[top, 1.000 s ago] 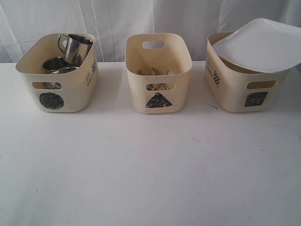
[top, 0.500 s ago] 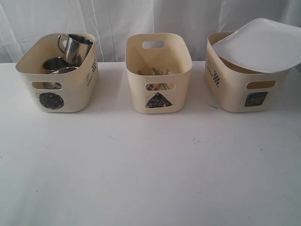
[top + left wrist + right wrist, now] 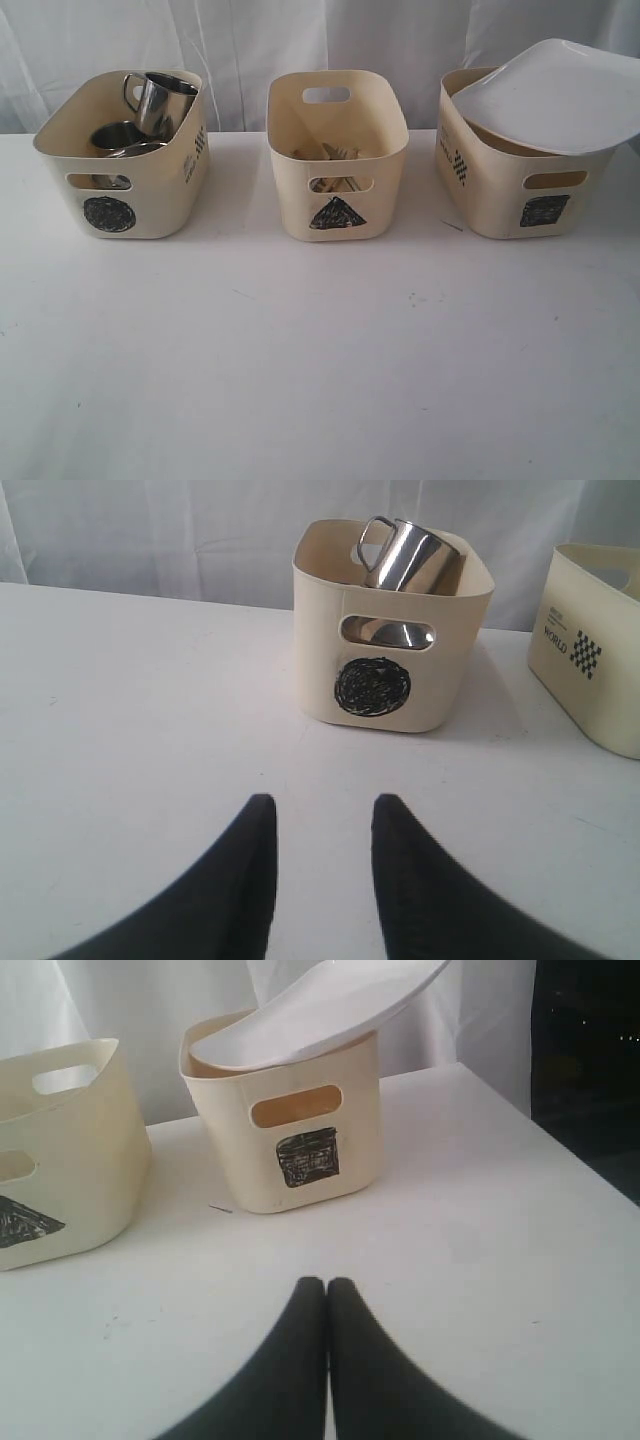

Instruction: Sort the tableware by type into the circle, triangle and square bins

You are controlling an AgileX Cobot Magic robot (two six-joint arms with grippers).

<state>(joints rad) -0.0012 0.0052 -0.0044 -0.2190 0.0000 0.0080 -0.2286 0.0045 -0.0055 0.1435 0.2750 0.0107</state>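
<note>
Three cream bins stand in a row at the back of the white table. The circle bin [image 3: 120,190] on the left holds steel mugs [image 3: 160,100] and a steel bowl [image 3: 118,135]; the left wrist view shows this bin [image 3: 385,670] and a mug [image 3: 405,555] too. Wooden chopsticks and cutlery [image 3: 335,155] lie in the triangle bin [image 3: 338,170]. A large white plate [image 3: 555,95] lies tilted across the rim of the square bin [image 3: 520,195]. My left gripper [image 3: 320,810] hovers open and empty over bare table. Its partner, my right gripper [image 3: 326,1288], is shut and empty in front of the square bin [image 3: 300,1150].
A white curtain [image 3: 300,40] hangs behind the bins. The table's right edge [image 3: 560,1150] runs close beside the square bin, with dark space past it. Neither arm shows in the exterior view.
</note>
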